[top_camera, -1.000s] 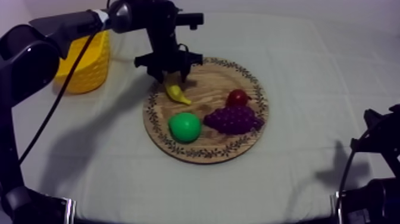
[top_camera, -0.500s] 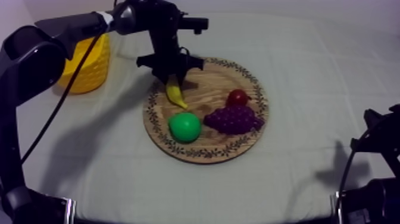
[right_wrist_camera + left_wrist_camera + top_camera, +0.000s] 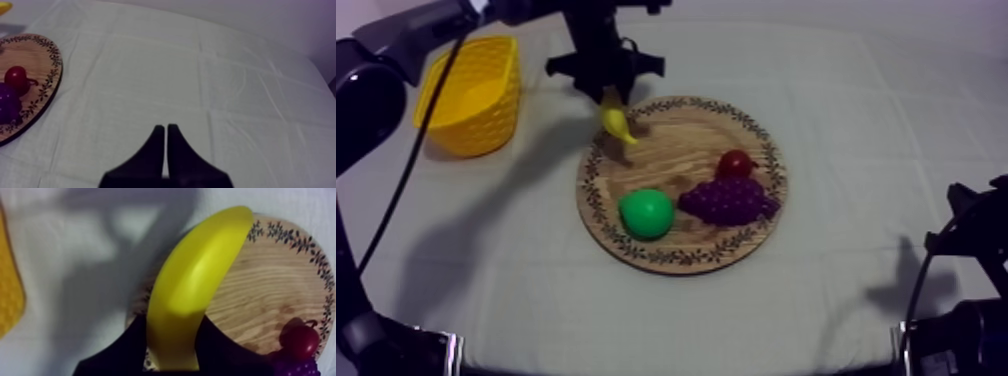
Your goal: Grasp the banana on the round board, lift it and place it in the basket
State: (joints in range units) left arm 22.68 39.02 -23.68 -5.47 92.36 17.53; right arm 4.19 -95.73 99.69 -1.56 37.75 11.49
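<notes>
My left gripper (image 3: 608, 95) is shut on the yellow banana (image 3: 616, 123), which hangs above the far left rim of the round wooden board (image 3: 686, 200). In the left wrist view the banana (image 3: 192, 288) stands between my black fingers (image 3: 125, 350), over the board's edge (image 3: 280, 298) and the cloth. The yellow basket (image 3: 471, 95) sits at the far left of the table, and its wall (image 3: 10, 298) shows beside the banana. My right gripper (image 3: 166, 137) is shut on nothing, low at the right over bare cloth.
On the board lie a green pear (image 3: 646, 213), a bunch of purple grapes (image 3: 728, 200) and a small red fruit (image 3: 735, 163). The right arm (image 3: 961, 280) rests at the table's right edge.
My left gripper has lifted the banana off the board and carried it up and toward the far left, nearer the basket. The right arm has not moved.
</notes>
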